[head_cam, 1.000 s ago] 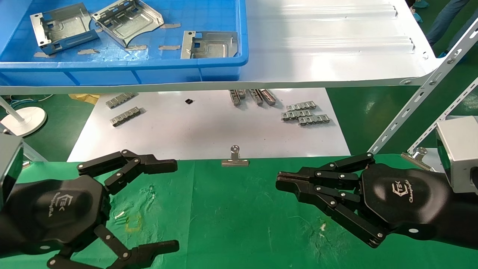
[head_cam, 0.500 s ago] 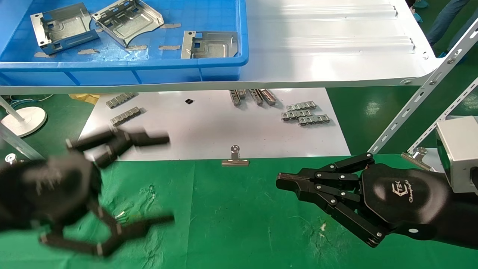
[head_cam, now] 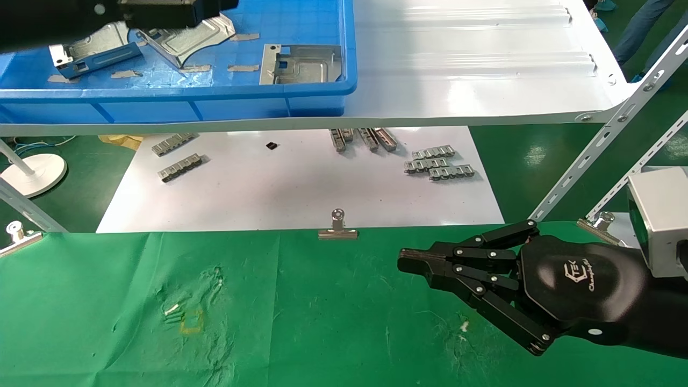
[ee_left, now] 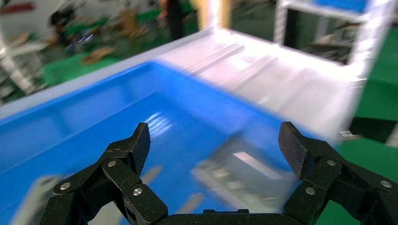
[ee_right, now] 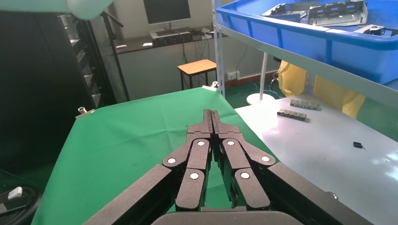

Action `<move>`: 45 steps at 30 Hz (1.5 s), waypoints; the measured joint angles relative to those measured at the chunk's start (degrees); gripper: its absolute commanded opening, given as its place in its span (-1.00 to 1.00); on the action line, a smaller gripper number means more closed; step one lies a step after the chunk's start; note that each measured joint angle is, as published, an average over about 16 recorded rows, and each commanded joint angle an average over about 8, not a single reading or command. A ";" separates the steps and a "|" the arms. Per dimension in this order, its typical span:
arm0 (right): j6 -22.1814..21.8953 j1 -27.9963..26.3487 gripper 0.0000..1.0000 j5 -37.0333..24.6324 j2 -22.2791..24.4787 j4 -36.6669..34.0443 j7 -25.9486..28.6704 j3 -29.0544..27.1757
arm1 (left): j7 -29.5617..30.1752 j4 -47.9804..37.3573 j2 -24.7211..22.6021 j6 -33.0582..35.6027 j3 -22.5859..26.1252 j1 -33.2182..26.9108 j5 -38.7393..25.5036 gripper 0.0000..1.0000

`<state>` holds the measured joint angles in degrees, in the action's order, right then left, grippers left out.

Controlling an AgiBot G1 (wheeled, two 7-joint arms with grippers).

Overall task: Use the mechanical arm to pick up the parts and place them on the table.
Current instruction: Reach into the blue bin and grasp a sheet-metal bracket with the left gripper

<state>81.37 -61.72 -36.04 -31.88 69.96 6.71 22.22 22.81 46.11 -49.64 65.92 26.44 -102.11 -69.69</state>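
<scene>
Three silver sheet-metal parts lie in the blue bin [head_cam: 215, 102] on the white shelf: one at the left [head_cam: 91, 48], one in the middle [head_cam: 188, 38], one at the right [head_cam: 301, 63]. My left gripper [head_cam: 177, 13] is over the bin's left half, above the two left parts and partly hiding them. In the left wrist view my left gripper [ee_left: 216, 140] is open and empty, with a blurred part [ee_left: 244, 173] below it in the bin. My right gripper [head_cam: 408, 260] is shut and empty just above the green table [head_cam: 322, 312]; the right wrist view shows it [ee_right: 212, 115] with fingers pressed together.
A white board [head_cam: 301, 193] beyond the table holds small grey linked strips [head_cam: 438, 164]. A binder clip [head_cam: 337, 228] holds the cloth's far edge. The glossy white shelf [head_cam: 473, 70] overhangs the board. Slanted metal braces [head_cam: 607, 134] stand at the right.
My left arm has risen from above the green cloth at the front left to over the blue bin on the shelf, still open. The right arm has not moved.
</scene>
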 measured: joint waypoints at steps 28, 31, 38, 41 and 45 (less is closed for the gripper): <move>0.00 0.00 -1.00 0.00 0.00 0.00 0.00 0.00 | -5.38 -40.17 -15.65 -13.17 10.45 -20.83 -19.66 -1.00; 0.00 0.00 -1.00 0.00 0.00 0.00 0.00 0.00 | -6.16 -41.28 -16.02 -13.96 10.54 -21.08 -19.82 -1.00; 0.00 0.00 -1.00 0.00 0.00 0.00 0.00 0.00 | -7.02 -43.36 -16.80 -15.62 10.87 -21.58 -20.37 -1.00; 0.00 0.00 -1.00 0.00 0.00 0.00 0.00 0.00 | -7.00 -44.11 -17.10 -16.12 11.02 -21.75 -20.60 -1.00; 0.00 0.00 -1.00 0.00 0.00 0.00 0.00 0.00 | -6.69 -44.98 -17.43 -16.45 11.28 -22.01 -20.97 -1.00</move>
<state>81.37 -61.72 -36.04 -31.88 69.96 6.71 22.22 16.12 1.13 -67.07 49.46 37.72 -124.12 -90.66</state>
